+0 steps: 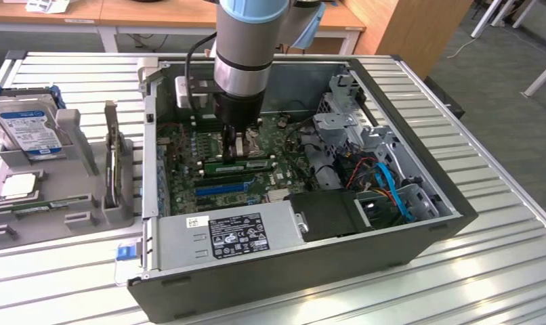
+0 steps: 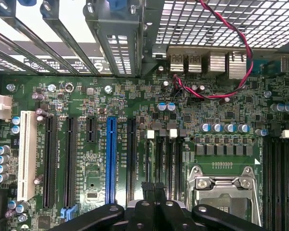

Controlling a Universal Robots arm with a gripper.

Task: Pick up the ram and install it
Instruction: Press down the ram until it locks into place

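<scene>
The ram (image 1: 241,164), a thin green stick, lies along the black memory slots on the motherboard inside the open computer case (image 1: 435,196). My gripper (image 1: 244,153) hangs straight down into the case, its tip just above the ram's middle; whether it touches I cannot tell. In the wrist view the gripper (image 2: 154,188) is shut, its black fingers (image 2: 144,211) pressed together with nothing visible between them. It sits over the middle of the memory slots (image 2: 168,159), beside the silver processor socket (image 2: 226,192). Whatever lies directly under the fingers is hidden.
A grey fixture (image 1: 74,217) at the exterior view's left carries a silver hard drive with a blue label (image 1: 24,128) and a square processor chip (image 1: 18,186). Inside the case, the power supply (image 1: 237,233), drive cage (image 1: 345,128) and blue cables (image 1: 391,186) crowd the board.
</scene>
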